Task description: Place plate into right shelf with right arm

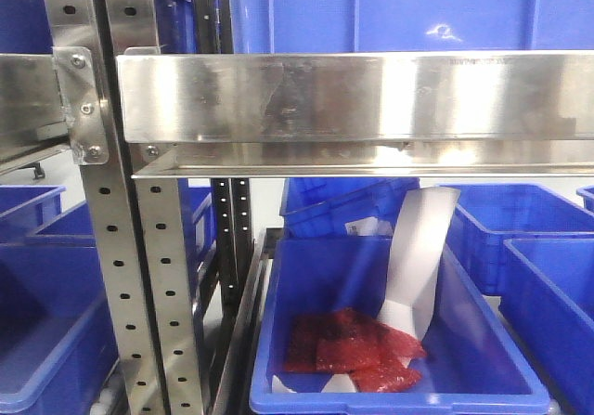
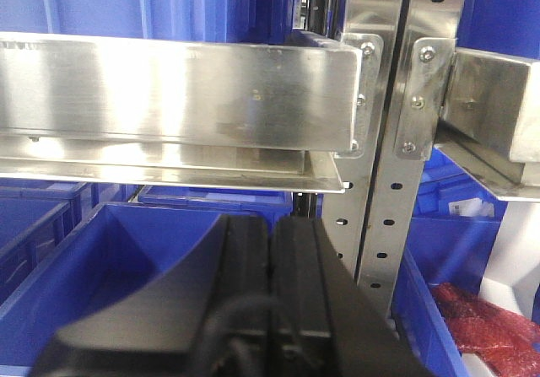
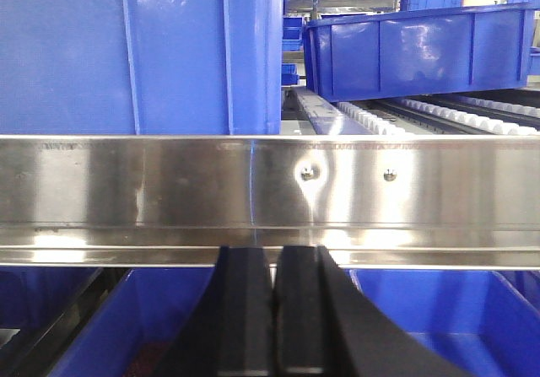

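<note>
The right arm's black two-finger end effector (image 3: 272, 309) is seen closed and empty, just below the flat front rail of the shiny stainless-steel right shelf (image 3: 253, 183). The left end effector (image 2: 270, 284) is likewise closed on nothing. The plate is shown in no view, so its direction cannot be told; the front and left wrist views show red packets in a blue plastic bin (image 1: 306, 276).

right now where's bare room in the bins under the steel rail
The blue bin under the steel rail is bare on its right floor, between the red packets and its right wall. Its left and middle are crowded by packets, and a white sheet leans at the back right. The bin beyond the left gripper looks bare.
</note>
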Robot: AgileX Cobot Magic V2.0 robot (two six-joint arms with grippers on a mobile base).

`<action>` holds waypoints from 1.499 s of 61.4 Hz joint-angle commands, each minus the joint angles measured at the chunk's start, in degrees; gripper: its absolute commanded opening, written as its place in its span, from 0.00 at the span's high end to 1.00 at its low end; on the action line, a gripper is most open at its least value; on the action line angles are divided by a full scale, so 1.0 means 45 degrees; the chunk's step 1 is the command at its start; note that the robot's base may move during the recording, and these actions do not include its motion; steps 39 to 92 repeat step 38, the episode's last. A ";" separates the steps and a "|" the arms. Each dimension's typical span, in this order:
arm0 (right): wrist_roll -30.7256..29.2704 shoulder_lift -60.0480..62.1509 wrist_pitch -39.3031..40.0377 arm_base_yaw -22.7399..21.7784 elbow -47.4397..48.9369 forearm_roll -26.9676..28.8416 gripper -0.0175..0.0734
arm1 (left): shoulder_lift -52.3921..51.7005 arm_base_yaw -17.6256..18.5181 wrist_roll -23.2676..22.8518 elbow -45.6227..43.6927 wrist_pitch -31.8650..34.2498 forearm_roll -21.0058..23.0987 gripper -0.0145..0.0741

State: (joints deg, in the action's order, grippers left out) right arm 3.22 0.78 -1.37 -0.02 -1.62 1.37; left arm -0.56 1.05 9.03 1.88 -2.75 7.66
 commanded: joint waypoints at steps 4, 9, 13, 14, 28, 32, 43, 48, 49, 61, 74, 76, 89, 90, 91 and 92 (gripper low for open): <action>-0.0032 0.0193 0.1200 -0.0062 0.0187 -0.0083 0.75 | -0.0130 0.0026 -0.0090 0.0131 0.1147 0.0104 0.98; -0.0032 0.0193 0.1200 -0.0062 0.0187 -0.0083 0.75 | -0.0130 0.0026 -0.0090 0.0131 0.1147 0.0104 0.98; -0.0032 0.0193 0.1200 -0.0062 0.0187 -0.0083 0.75 | -0.0130 0.0026 -0.0090 0.0131 0.1147 0.0104 0.98; -0.0032 0.0193 0.1200 -0.0062 0.0187 -0.0083 0.75 | -0.0130 0.0026 -0.0090 0.0131 0.1147 0.0104 0.98; -0.0032 0.0193 0.1200 -0.0062 0.0187 -0.0083 0.75 | -0.0130 0.0026 -0.0090 0.0131 0.1147 0.0104 0.98; -0.0032 0.0193 0.1200 -0.0062 0.0187 -0.0083 0.75 | -0.0130 0.0026 -0.0090 0.0131 0.1147 0.0104 0.98; -0.0032 0.0193 0.1200 -0.0062 0.0187 -0.0083 0.75 | -0.0130 0.0026 -0.0090 0.0131 0.1147 0.0104 0.98; -0.0032 0.0193 0.1200 -0.0062 0.0187 -0.0083 0.75 | -0.0130 0.0026 -0.0090 0.0131 0.1147 0.0104 0.98; -0.0032 0.0193 0.1200 -0.0062 0.0187 -0.0083 0.75 | -0.0130 0.0026 -0.0090 0.0131 0.1147 0.0104 0.98; -0.0032 0.0193 0.1200 -0.0062 0.0187 -0.0083 0.75 | -0.0130 0.0026 -0.0090 0.0131 0.1147 0.0104 0.98; -0.0032 0.0193 0.1200 -0.0062 0.0187 -0.0083 0.75 | -0.0130 0.0026 -0.0090 0.0131 0.1147 0.0104 0.98; -0.0032 0.0193 0.1200 -0.0062 0.0187 -0.0083 0.75 | -0.0130 0.0026 -0.0090 0.0131 0.1147 0.0104 0.98; -0.0032 0.0193 0.1200 -0.0062 0.0187 -0.0083 0.75 | -0.0130 0.0026 -0.0090 0.0131 0.1147 0.0104 0.98; -0.0032 0.0193 0.1200 -0.0062 0.0187 -0.0083 0.75 | -0.0130 0.0026 -0.0090 0.0131 0.1147 0.0104 0.98; -0.0032 0.0193 0.1200 -0.0062 0.0187 -0.0083 0.75 | -0.0130 0.0026 -0.0090 0.0131 0.1147 0.0104 0.98; -0.0032 0.0193 0.1200 -0.0062 0.0187 -0.0083 0.75 | -0.0130 0.0026 -0.0090 0.0131 0.1147 0.0104 0.98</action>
